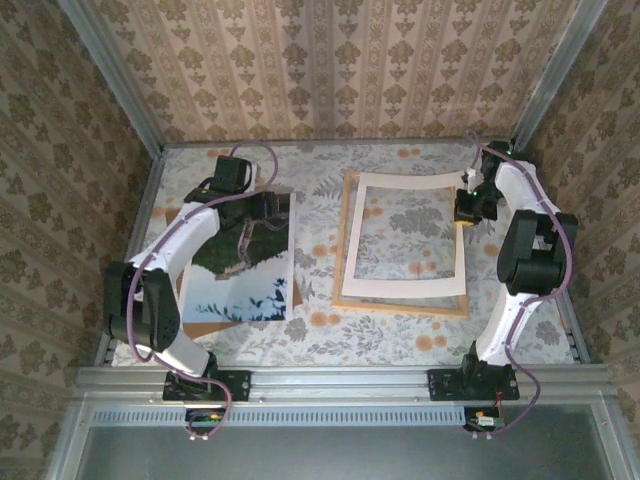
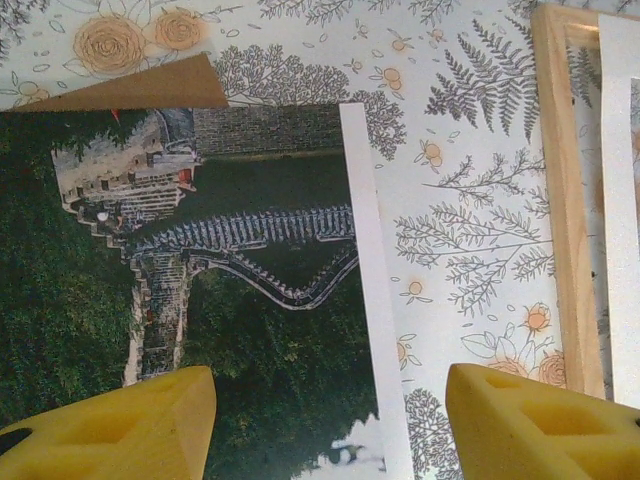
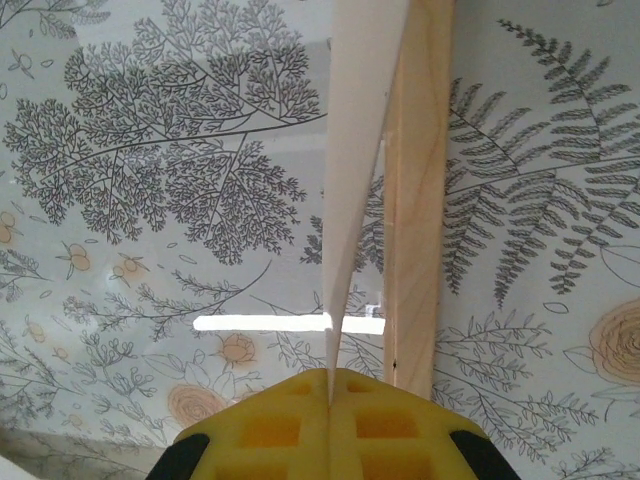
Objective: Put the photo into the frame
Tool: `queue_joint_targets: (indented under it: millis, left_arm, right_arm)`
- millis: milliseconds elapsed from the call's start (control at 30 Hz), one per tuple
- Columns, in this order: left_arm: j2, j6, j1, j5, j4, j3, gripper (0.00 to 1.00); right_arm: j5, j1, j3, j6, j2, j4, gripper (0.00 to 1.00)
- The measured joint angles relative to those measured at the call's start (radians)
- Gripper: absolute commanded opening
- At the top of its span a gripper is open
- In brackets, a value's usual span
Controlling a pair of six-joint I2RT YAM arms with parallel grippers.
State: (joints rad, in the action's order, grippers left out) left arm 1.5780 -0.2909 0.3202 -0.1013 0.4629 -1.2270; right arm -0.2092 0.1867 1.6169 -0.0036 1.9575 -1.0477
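Observation:
The photo (image 1: 245, 280) lies flat at the left of the table, dark green hill and winding wall with a white border (image 2: 365, 250). My left gripper (image 2: 330, 390) hovers open just above it, one yellow finger (image 2: 130, 425) over the print and the other (image 2: 540, 425) over the tablecloth, straddling the border's edge. The light wood frame (image 1: 400, 303) lies at the right, with a white mat (image 1: 405, 283) resting on it. My right gripper (image 3: 330, 378) is shut on the mat's right edge (image 3: 360, 120), which tilts up beside the frame moulding (image 3: 418, 180).
A brown backing board (image 2: 140, 90) lies under the photo, its corners showing past it (image 1: 200, 328). The surface inside the frame reflects a light strip (image 3: 260, 323). Patterned walls and metal rails enclose the floral-cloth table (image 1: 320, 340).

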Motion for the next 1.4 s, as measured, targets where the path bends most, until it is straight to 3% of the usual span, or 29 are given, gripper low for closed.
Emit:
queue_joint_targets:
  millis: [1033,1400]
  left_arm:
    - [0.051,0.0,0.019,0.0,-0.003,0.0,0.64]
    - [0.061,0.0,0.032,0.0,-0.008,0.0,0.64]
  right_arm:
    - [0.022,-0.026,0.043,-0.053,0.056,0.0,0.0]
    - [-0.061,-0.026,0.002,0.037,-0.006,0.055,0.0]
